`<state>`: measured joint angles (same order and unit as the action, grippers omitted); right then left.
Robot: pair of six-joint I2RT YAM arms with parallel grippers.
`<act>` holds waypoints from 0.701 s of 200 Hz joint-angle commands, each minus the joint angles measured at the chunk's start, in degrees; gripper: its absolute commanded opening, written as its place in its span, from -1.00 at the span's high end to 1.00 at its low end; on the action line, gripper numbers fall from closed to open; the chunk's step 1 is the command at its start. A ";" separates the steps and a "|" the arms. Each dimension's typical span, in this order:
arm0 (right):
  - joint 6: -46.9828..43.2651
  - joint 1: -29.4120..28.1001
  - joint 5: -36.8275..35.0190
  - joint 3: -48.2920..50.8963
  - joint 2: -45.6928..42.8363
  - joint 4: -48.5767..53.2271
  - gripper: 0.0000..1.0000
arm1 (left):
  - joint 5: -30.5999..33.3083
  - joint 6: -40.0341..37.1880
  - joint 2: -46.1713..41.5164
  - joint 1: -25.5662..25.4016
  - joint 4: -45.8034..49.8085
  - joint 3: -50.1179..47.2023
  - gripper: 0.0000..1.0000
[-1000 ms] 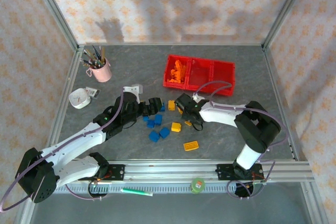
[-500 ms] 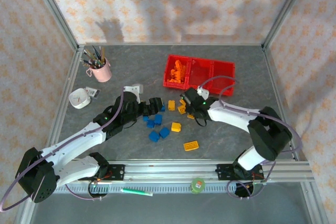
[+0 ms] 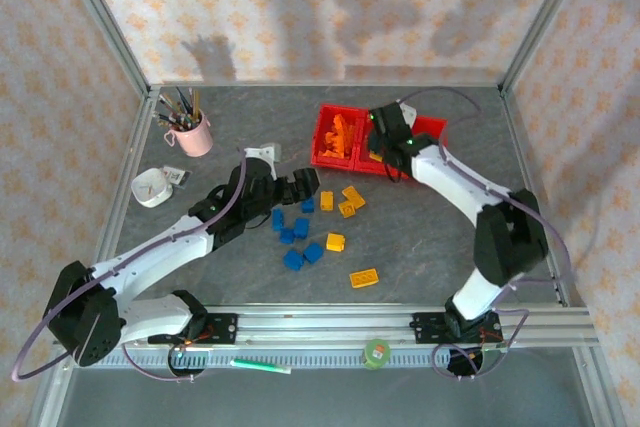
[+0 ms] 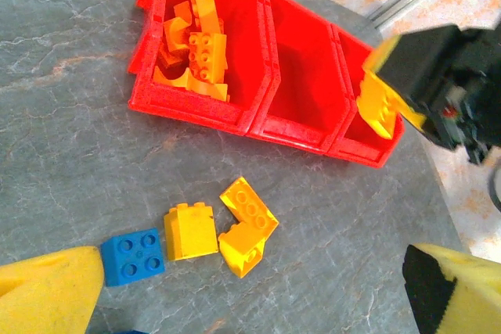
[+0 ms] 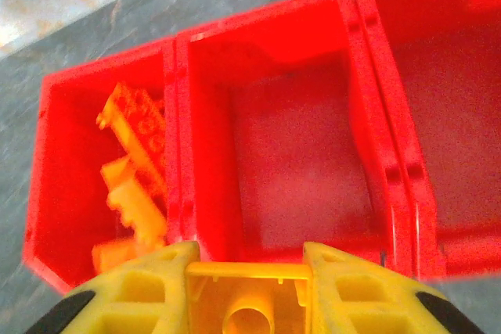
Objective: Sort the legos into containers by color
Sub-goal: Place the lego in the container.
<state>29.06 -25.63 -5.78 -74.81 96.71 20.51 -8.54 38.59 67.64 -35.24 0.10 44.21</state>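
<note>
Right wrist view shows us the right pincer (image 5: 249, 291) clamped on a yellow brick (image 5: 247, 271), hollow underside toward us, above the middle bin of the glossy red containers (image 5: 182, 154); knobbly orange legos (image 5: 137, 166) lie in the left bin. Our left pincer (image 3: 301, 187) gapes wide near loose blue bricks (image 3: 293, 237) on the bench (image 3: 440, 237).

Glossy moulded plastic in the yellow brick (image 5: 249, 310) between the jaws of the right gripper (image 5: 249, 271), matt yellow plastic on its fingers (image 5: 133, 299), shiny, faintly grainy red plastic in the bins (image 5: 182, 154) just beyond, matt grey marbled tabletop (image 4: 78, 154) beneath the left gripper (image 4: 250, 303).
</note>
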 commanded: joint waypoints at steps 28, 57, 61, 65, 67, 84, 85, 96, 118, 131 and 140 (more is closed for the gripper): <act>-7.19 4.02 2.01 -12.83 12.91 1.83 0.21 | 2.64 0.26 2.67 -0.10 -1.67 4.35 -0.98; -9.59 4.14 3.06 -16.57 14.09 3.61 -0.15 | 3.00 0.08 2.29 -0.15 -1.69 4.64 -0.98; -9.67 4.10 3.49 -16.04 13.42 3.51 -0.18 | 3.00 0.09 2.10 -0.14 -1.64 4.53 -0.98; -9.79 4.01 4.04 -15.25 12.57 3.28 -0.21 | 3.00 0.08 1.88 -0.09 -1.60 4.47 -0.98; -9.74 3.98 4.27 -14.79 12.09 3.19 -0.22 | 2.95 0.08 1.82 -0.09 -1.62 4.37 -0.98; -10.04 3.23 6.88 -9.43 7.40 2.17 -0.28 | 2.73 0.02 0.62 -0.11 -1.17 3.44 -0.98; -10.06 3.14 7.08 -8.97 7.07 2.04 -0.28 | 2.67 0.01 0.51 -0.10 -1.07 3.44 -0.98; -10.25 2.04 8.50 -4.01 3.41 0.69 -0.32 | 2.60 -0.26 -0.60 -0.09 -0.39 2.74 -0.99; -9.97 -0.68 9.32 4.75 -3.20 -0.13 -0.41 | 3.13 -0.75 -3.27 -0.14 1.29 0.99 -0.99; -8.80 -2.59 9.79 9.18 -6.33 -0.20 -0.47 | 3.22 -1.01 -4.90 -0.09 2.36 -0.03 -0.98; -7.74 -4.17 9.61 11.91 -8.13 -0.24 -0.50 | 3.35 -1.23 -5.90 -0.09 3.47 -0.50 -0.98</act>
<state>19.88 -26.59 2.79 -68.88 93.34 20.47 -6.72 38.57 64.62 -35.24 0.16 45.50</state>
